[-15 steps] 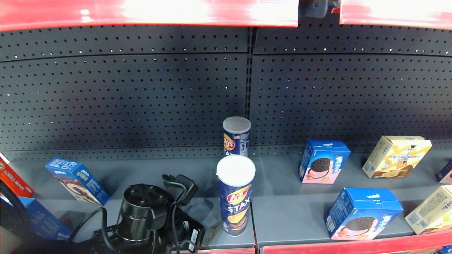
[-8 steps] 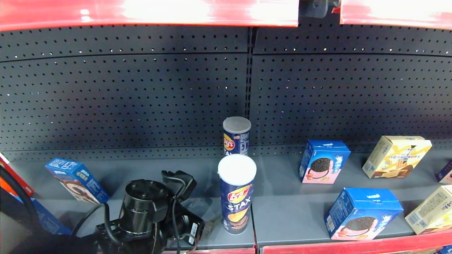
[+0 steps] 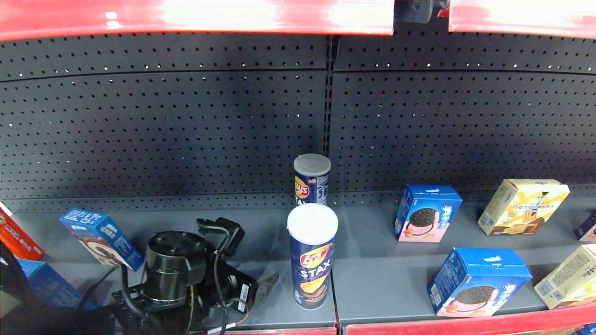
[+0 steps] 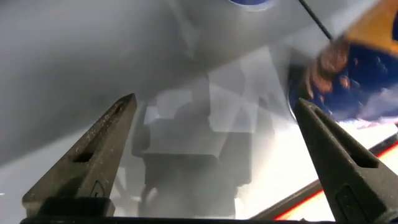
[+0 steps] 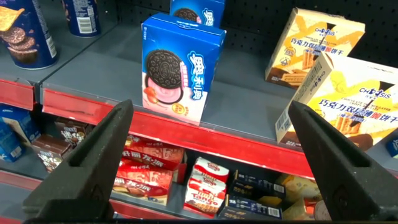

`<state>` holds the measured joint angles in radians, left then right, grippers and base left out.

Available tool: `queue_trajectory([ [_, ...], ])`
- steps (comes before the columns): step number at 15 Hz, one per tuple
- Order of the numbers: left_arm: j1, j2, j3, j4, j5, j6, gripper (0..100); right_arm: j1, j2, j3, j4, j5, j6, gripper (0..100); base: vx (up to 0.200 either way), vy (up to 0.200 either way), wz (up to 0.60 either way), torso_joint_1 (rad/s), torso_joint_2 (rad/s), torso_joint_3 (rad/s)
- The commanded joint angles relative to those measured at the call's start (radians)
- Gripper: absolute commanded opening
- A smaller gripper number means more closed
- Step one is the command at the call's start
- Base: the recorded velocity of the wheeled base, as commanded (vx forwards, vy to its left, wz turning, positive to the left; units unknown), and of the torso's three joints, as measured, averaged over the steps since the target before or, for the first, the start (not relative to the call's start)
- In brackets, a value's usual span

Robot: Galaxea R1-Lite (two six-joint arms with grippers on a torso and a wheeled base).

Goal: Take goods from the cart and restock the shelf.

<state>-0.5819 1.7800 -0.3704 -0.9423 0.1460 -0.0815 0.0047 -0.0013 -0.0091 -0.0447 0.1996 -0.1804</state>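
Observation:
Two blue chips cans stand upright at the middle of the grey shelf: a front can near the edge and a back can by the pegboard. My left gripper is low on the shelf just left of the front can, open, with nothing between its fingers. In the left wrist view the gripper is spread wide and the can's base lies off to one side, apart from both fingers. My right gripper is open in front of the shelf edge, facing a blue cookie box.
Left of the arm are a tilted blue box, a red box and another blue box. To the right stand blue cookie boxes and yellow boxes. A lower shelf holds packed goods.
My left arm has drawn back to the left, away from the front can. The can stays upright where it stood.

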Motion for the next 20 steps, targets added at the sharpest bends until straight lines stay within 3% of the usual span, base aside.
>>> queue_trajectory([
  [1, 0.037, -0.163, 0.031, 0.007, 0.015, -0.001, 100, 0.000, 0.001, 0.000, 0.000, 0.001, -0.001, 100, 0.000, 0.000, 0.00, 0.000, 0.00, 0.000],
  [4, 0.079, -0.332, 0.108, 0.008, 0.081, -0.003, 100, 0.000, 0.001, 0.000, 0.000, 0.001, -0.001, 100, 0.000, 0.000, 0.00, 0.000, 0.00, 0.000],
  [10, 0.232, -0.620, 0.346, 0.008, 0.081, 0.000, 100, 0.000, 0.001, 0.000, 0.000, 0.001, -0.001, 100, 0.000, 0.000, 0.00, 0.000, 0.00, 0.000],
  [11, 0.232, -0.620, 0.346, 0.008, 0.081, 0.000, 100, 0.000, 0.001, 0.000, 0.000, 0.001, -0.001, 100, 0.000, 0.000, 0.00, 0.000, 0.00, 0.000],
  [13, 0.307, -0.745, 0.370, 0.051, 0.083, -0.001, 100, 0.000, 0.001, 0.000, 0.000, 0.001, -0.001, 100, 0.000, 0.000, 0.00, 0.000, 0.00, 0.000],
  [15, 0.340, -0.763, 0.370, 0.051, 0.083, 0.002, 100, 0.000, 0.001, 0.000, 0.000, 0.001, -0.001, 100, 0.000, 0.000, 0.00, 0.000, 0.00, 0.000],
  [16, 0.390, -0.798, 0.370, 0.056, 0.084, 0.002, 100, 0.000, 0.001, 0.000, 0.000, 0.001, -0.001, 100, 0.000, 0.000, 0.00, 0.000, 0.00, 0.000],
  [18, 0.425, -0.881, 0.370, 0.116, 0.086, 0.003, 100, 0.000, 0.001, 0.000, 0.000, 0.001, -0.001, 100, 0.000, 0.000, 0.00, 0.000, 0.00, 0.000],
  [20, 0.485, -0.996, 0.370, 0.209, 0.084, 0.029, 100, 0.000, 0.001, 0.000, 0.000, 0.001, -0.001, 100, 0.000, 0.000, 0.00, 0.000, 0.00, 0.000],
])
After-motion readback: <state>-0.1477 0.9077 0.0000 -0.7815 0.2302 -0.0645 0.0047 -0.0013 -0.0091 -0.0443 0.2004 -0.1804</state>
